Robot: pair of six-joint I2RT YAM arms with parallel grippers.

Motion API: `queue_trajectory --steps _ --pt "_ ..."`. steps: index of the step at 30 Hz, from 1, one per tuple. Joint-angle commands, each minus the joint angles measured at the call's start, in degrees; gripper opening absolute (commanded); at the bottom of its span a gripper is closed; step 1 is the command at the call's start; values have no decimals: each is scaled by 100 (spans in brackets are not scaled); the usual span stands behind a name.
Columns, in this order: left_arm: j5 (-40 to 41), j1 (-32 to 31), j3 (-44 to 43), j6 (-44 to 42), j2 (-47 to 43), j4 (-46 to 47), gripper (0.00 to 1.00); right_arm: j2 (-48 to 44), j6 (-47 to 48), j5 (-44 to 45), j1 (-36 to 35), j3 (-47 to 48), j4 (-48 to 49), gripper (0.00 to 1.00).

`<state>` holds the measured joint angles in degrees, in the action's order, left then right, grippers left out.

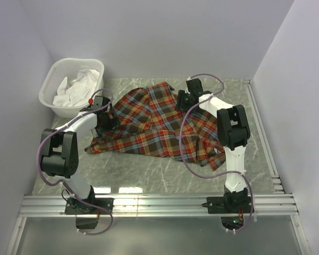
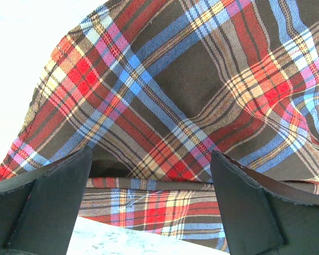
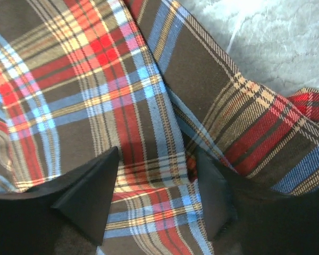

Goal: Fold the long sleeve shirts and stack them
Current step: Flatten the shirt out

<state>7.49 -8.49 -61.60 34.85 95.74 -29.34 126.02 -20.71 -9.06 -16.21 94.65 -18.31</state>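
Note:
One plaid flannel shirt [image 1: 154, 127] in red, orange, blue and brown lies crumpled and spread on the marble table. My left gripper [image 1: 110, 118] is at the shirt's left edge. In the left wrist view it [image 2: 151, 159] is open, with a raised fold of the shirt [image 2: 191, 85] and its lower hem between the fingers [image 2: 48, 202], close above the table. My right gripper [image 1: 182, 100] is at the shirt's far right part. In the right wrist view it [image 3: 158, 159] is open, its fingers [image 3: 90, 196] down on the plaid cloth [image 3: 95, 69] beside a folded band.
A white laundry basket [image 1: 77, 62] with white cloth [image 1: 77, 87] stands at the far left corner, just behind the left arm. Bare marble table [image 1: 149, 170] shows in front of the shirt. A metal rail [image 1: 159, 204] runs along the near edge. White walls close in on three sides.

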Motion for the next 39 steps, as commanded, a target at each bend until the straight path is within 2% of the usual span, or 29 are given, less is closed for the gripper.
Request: queue_trajectory --steps 1,2,4,5,7,8,11,15,19,23,28,33,36,37,39 --pt "78 -3 -115 -101 -3 25 99 -33 146 -34 47 212 107 59" --pt "69 -3 -115 -101 -3 34 99 -77 164 -200 47 186 151 49" --pt "86 -3 -124 -101 -21 25 99 -199 243 -324 39 63 309 41" --pt "95 -3 -124 -101 -21 34 99 -235 278 -455 39 1 336 32" --pt "113 -3 -133 -101 -38 16 99 -393 418 -561 39 -17 319 24" --pt "121 -3 -124 -101 -30 16 99 -463 471 -588 30 -8 293 14" --pt "139 -3 -133 -93 -38 8 99 -955 699 -676 -75 -174 213 0" --pt "192 -3 -159 -84 -21 -19 99 -1877 989 -764 -321 -570 117 0" --pt "244 -3 -159 -84 -38 -19 99 -3274 1113 -948 -751 -1272 81 0" --pt "289 -3 -177 -66 -38 -54 99 -4487 1174 -1387 -1366 -2334 -6 0" --pt "323 -3 -159 -40 -73 -63 99 -6207 1201 -1924 -2465 -3592 -16 0" --pt "333 -3 -194 -5 -29 -107 99 -7099 947 -2634 -2861 -4674 -287 1" --pt "289 -3 -142 30 -152 -63 99 -7021 911 -3081 -3028 -5026 -892 14" --pt "280 5 -115 22 -213 7 99 -6968 972 -3171 -3124 -5053 -1085 28" --pt "297 -3 -45 4 -389 60 99 -6845 1147 -3120 -3187 -4948 -1481 40"
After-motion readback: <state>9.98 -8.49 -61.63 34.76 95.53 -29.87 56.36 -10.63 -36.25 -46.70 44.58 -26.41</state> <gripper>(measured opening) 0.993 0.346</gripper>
